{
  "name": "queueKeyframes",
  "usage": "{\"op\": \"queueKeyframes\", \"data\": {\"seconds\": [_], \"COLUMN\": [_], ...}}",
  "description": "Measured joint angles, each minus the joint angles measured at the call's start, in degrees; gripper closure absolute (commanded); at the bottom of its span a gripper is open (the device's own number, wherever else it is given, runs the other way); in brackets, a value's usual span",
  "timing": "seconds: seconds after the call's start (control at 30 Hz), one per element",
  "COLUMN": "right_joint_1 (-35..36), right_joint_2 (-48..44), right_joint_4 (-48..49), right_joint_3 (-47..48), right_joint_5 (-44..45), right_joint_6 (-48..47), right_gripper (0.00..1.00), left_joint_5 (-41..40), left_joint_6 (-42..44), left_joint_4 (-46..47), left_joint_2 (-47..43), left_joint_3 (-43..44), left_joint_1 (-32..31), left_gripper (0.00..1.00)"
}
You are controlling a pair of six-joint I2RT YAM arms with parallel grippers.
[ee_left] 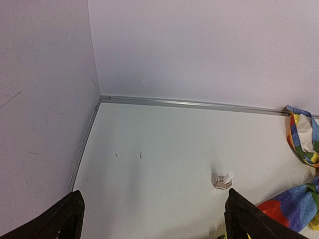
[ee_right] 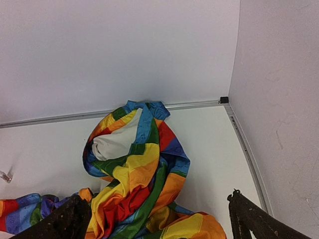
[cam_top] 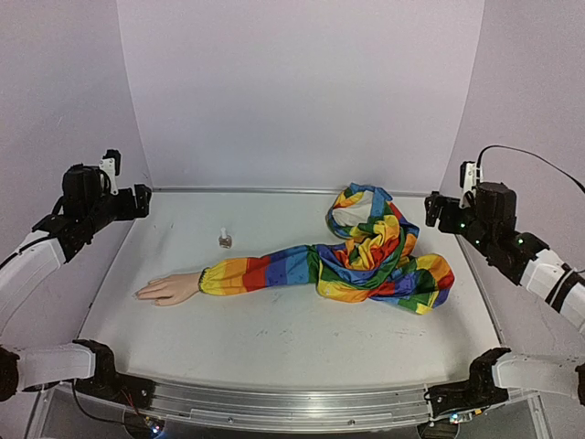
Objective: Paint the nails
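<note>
Idling before first step: jaws apart, empty, both arms; next fetching bottle [ee_left: 224, 181] beyond mannequin hand [cam_top: 172, 289]; nails [cam_top: 142, 294] seemingly unpainted.

Bare table [cam_top: 274, 347] lies on the near side of the sleeve [cam_top: 274, 272] and around the hand [cam_top: 169, 289]. The bottle [cam_top: 225, 240] stands just behind the sleeve. Bunched cloth [cam_top: 384, 261] fills the right side, reaching the back wall [cam_top: 302, 91].
</note>
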Motion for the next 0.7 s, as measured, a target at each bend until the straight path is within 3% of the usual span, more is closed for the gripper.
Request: {"op": "queueKeyframes", "data": {"seconds": [0.37,0.53,0.7], "right_joint_1": [-11.3,-14.8,-16.8], "right_joint_2": [9.1,11.8,13.7], "right_joint_4": [7.3,9.5,10.9], "right_joint_3": [-1.4,-1.5,-1.5], "right_joint_5": [-7.5,-13.8,-21.0], "right_joint_6": [2.8,3.6,4.3], "right_gripper": [0.02,0.02,0.02], "left_joint_5": [6.6,12.6,16.4], "left_joint_6": [-7.2,-10.7,-12.7], "left_joint_4": [0.7,0.9,-1.6], "left_joint_2": [8.9,17.8,30.2], "left_joint_3": [0.3,2.6,10.5], "left_joint_1": [3.2,3.5,0.7], "left_gripper": [0.03,0.06,0.09]}}
